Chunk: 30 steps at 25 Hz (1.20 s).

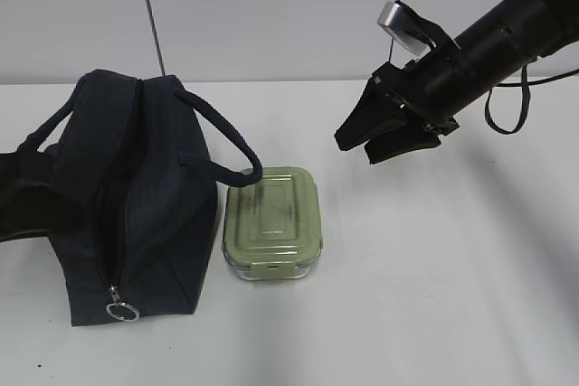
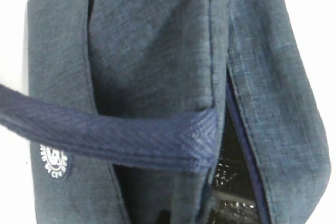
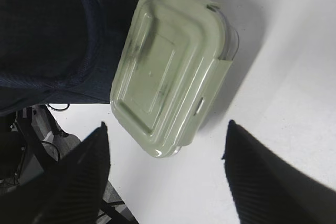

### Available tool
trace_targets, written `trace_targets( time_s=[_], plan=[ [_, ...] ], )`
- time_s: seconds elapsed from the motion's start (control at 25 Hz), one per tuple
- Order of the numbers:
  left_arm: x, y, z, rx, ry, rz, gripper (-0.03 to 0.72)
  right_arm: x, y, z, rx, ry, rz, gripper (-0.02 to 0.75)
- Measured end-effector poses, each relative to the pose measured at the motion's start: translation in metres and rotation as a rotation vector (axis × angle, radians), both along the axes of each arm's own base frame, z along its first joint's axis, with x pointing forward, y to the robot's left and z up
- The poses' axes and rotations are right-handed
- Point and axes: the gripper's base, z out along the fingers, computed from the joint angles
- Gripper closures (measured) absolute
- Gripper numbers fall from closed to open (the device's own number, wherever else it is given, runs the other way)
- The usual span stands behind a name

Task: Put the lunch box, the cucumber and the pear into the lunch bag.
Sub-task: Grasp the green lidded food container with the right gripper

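Observation:
The navy lunch bag (image 1: 136,205) stands at the left with its zipper open and the ring pull (image 1: 121,311) at the near end. Against its right side on the table sits the lunch box (image 1: 273,221), sage-green lid up. My right gripper (image 1: 355,151) hangs open above and to the right of the box; in the right wrist view the lunch box (image 3: 168,66) lies just ahead of the spread fingers (image 3: 79,177), untouched. The left wrist view is filled by the lunch bag (image 2: 152,40), one handle (image 2: 105,135) and the foil lining (image 2: 231,182); my left fingers are hidden. Cucumber and pear are out of view.
The white table (image 1: 434,296) stretches to the right and front of the box. A dark shape (image 1: 20,196) pressed to the bag at the left edge may be my left arm. Two thin cables (image 1: 152,24) hang before the back wall.

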Motion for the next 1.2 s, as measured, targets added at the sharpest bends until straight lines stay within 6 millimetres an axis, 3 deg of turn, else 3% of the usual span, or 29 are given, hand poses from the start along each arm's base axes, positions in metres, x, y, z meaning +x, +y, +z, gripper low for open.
trace_targets(
  time_s=[1.2],
  plan=[
    [-0.0011, -0.0007, -0.0003, -0.001, 0.008, -0.013, 0.703, 0.0003, 0.0001, -0.0002, 0.001, -0.004, 0.001, 0.209]
  ],
)
